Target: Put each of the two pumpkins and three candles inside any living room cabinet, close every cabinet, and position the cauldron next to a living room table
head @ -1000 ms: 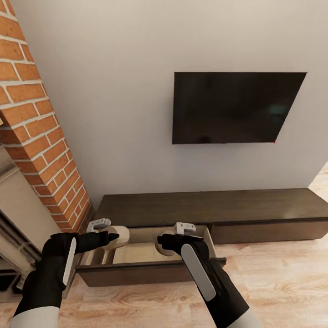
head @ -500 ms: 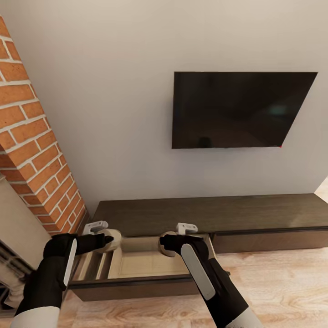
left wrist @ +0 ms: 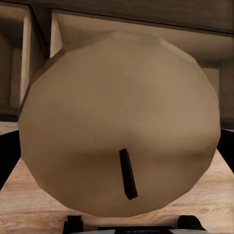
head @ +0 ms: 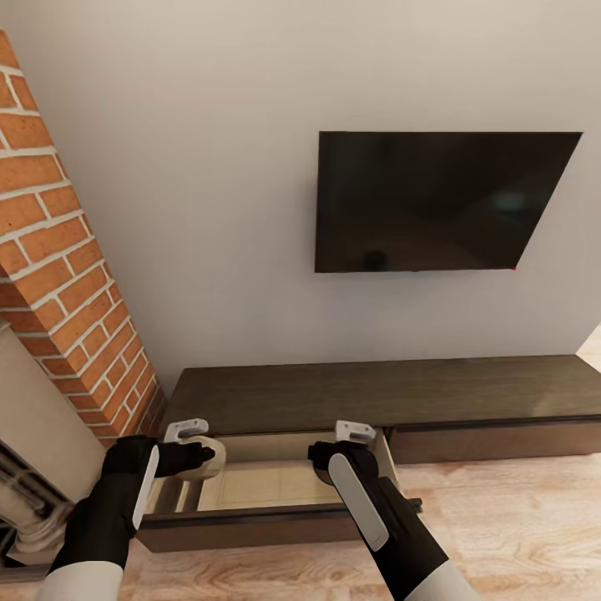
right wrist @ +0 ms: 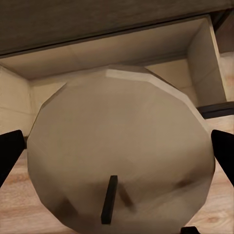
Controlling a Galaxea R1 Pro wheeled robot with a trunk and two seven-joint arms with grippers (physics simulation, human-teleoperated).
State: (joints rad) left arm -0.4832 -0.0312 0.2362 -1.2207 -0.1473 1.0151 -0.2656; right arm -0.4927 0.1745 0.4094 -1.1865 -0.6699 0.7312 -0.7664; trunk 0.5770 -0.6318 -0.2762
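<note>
Left claw: closed on a stubby beige-grey candle, black fingers at either side of it in the left wrist view, dark wick facing the camera. Right claw: likewise clamped on a second stubby beige-grey candle, black fingertips pressing its flanks, wick towards the lens. Both black forearms reach forward and down from the lower edge of the head view, roughly parallel, white strips along their upper faces, wrists level with each other. Both candles are held over the open pale-lined drawer of the low, long dark-brown wooden cabinet, left candle near the drawer's left end with its dividers, right candle near its right end. Whether either candle touches the drawer floor: cannot tell. Behind the cabinet, a plain wall carrying a flat black television screen; red brick column to the left; light wooden floor in front.
</note>
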